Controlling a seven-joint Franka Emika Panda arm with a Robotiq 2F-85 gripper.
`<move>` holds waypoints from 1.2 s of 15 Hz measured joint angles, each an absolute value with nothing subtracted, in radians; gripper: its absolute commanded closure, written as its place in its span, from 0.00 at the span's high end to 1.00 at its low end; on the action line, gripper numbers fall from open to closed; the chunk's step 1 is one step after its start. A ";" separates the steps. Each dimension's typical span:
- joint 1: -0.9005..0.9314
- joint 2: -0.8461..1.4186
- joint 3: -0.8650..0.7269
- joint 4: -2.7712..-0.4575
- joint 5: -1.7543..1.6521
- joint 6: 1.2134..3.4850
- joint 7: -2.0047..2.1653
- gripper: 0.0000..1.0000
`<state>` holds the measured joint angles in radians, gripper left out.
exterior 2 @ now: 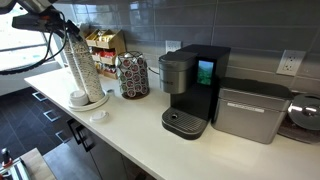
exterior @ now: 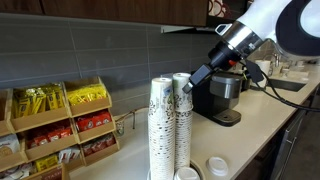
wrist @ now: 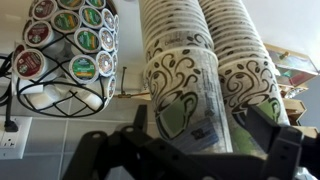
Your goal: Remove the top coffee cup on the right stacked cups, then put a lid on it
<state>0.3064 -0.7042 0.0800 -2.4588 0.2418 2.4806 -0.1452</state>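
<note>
Gripper [wrist: 190, 152], black and spread wide, fronts the right stacked cups [wrist: 180, 70], nested tapered paper, swirl-printed

tall speckled white paper cup stack with green emblem [wrist: 180, 95]: runs off frame at 12 o'clock | black gripper [wrist: 195, 145]: blurred, dark, 6 o'clock | round white plastic lid [exterior 2: 98, 115]: too small for detail

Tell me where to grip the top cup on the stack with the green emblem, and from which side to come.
Take the top coffee cup by its bare side wall, the one full wall that the nested rims leave showing. Come in level from the side where the open gripper hangs, away from the twin stack close beside it, then probably lift straight up.
</note>
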 measured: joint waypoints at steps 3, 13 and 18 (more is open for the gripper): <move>0.331 -0.704 0.073 -2.479 0.251 2.537 -0.145 1.00; 0.373 -0.704 0.055 -2.530 0.253 2.706 -0.145 0.43; 0.380 -0.705 0.046 -2.547 0.253 2.758 -0.145 0.38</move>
